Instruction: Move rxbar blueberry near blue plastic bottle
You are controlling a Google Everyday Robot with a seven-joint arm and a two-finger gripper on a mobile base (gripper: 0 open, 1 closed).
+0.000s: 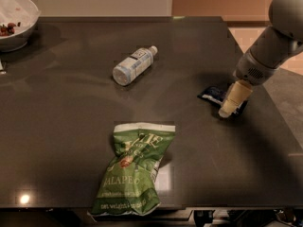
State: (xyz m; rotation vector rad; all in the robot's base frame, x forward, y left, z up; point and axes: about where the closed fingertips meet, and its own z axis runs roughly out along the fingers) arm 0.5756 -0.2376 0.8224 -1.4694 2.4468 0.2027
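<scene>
The rxbar blueberry (212, 93) lies flat on the dark table (66, 126) at the right, a dark navy wrapper with white patches, partly covered by my gripper. My gripper (228, 109) hangs down from the grey arm at the upper right, its cream fingertips at the bar's right end, touching or just above it. The blue plastic bottle (134, 65) lies on its side at the table's upper middle, cap pointing up-right, well to the left of the bar.
A large green chip bag (133, 167) lies at the front middle, reaching the table's front edge. A white bowl (21, 18) with dark bits stands at the back left corner. The table's right edge runs just beyond the bar.
</scene>
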